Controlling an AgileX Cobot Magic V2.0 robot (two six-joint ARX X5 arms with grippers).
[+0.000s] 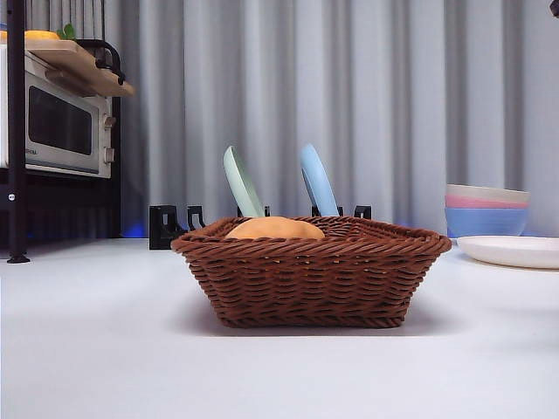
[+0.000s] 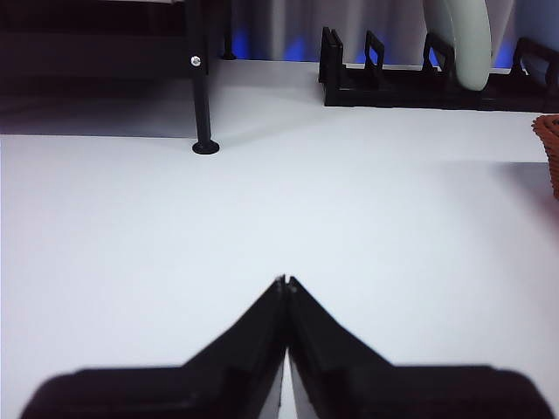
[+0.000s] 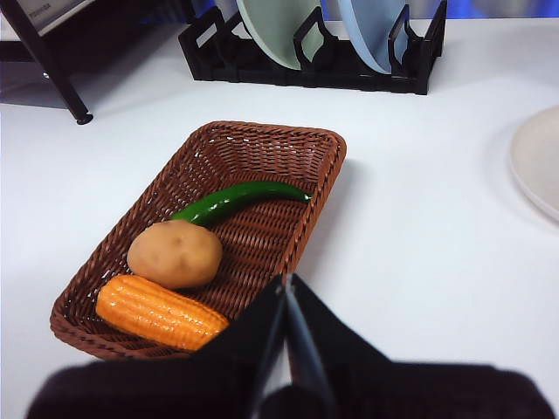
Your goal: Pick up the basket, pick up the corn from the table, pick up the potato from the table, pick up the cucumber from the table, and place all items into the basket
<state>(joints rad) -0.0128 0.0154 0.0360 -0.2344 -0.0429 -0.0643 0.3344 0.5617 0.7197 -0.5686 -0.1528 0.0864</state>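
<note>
— Since you have the pictures, count for me, nearest first: how many grippers, and how do they stand?

— Two. From its own wrist view the right gripper [image 3: 286,281] hangs above the near rim of the basket [image 3: 262,135], jaws pressed together on nothing. The left gripper [image 2: 286,281] is over bare table [image 2: 131,236], off to the side of the basket, jaws likewise pressed together and empty.

— And the vegetables?

— Three, one of each, all lying inside the one basket. Nearest the right gripper is the corn [image 3: 157,312], then the potato [image 3: 175,253] touching it, then the cucumber [image 3: 236,201], long, curved and dark green, reaching toward the far end.

— What does the front view give?

— The basket [image 1: 310,279] stands on the table [image 1: 96,340], with only the potato's rounded top [image 1: 275,229] showing above the braided rim.

— Behind that?

— One black dish rack [image 3: 306,65] holding two upright plates, one green [image 1: 242,183] and one blue [image 1: 317,182]. To the side sit one white plate [image 1: 511,250] and a stack of three bowls [image 1: 486,212]. On the other side is one microwave [image 1: 57,122] on a black shelf.
</note>
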